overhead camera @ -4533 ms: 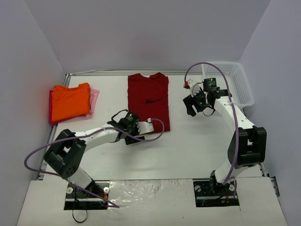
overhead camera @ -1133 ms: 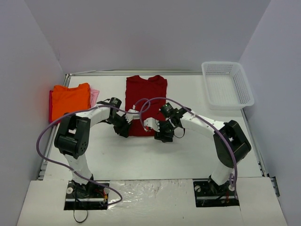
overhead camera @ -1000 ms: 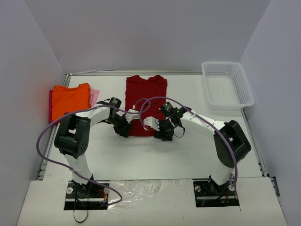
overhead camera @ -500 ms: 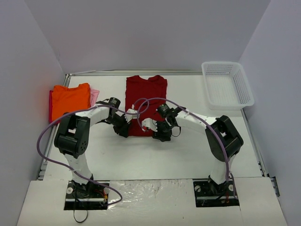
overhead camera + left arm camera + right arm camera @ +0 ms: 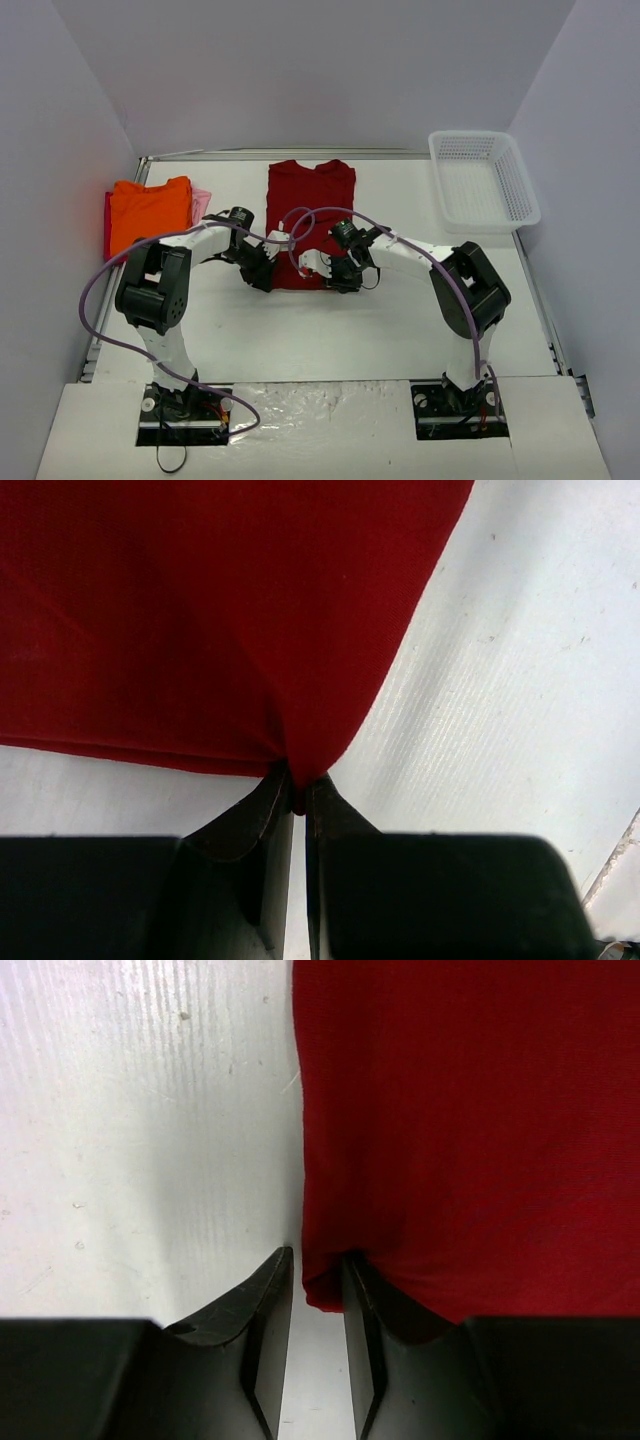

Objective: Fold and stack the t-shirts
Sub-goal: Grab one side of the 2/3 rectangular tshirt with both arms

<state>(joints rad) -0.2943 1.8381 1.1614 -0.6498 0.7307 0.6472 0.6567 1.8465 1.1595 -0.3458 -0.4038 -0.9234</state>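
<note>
The dark red t-shirt (image 5: pixel 311 205) lies flat at the middle of the table (image 5: pixel 330 330), collar toward the far edge and both arms at its near hem. The left gripper (image 5: pixel 298 785) is pinched tight on the shirt's near-left corner, with the cloth drawn to a point between its fingers. The right gripper (image 5: pixel 317 1270) straddles the near-right corner with its fingers only narrowly apart. The hem sits between them, but whether they have it clamped cannot be told. The orange t-shirt (image 5: pixel 148 215) rests folded at the table's left edge, on top of the pale pink t-shirt (image 5: pixel 202 205), which shows only along the right side. The white mesh basket (image 5: pixel 484 134) stands at the far right corner, well apart from all shirts.
</note>
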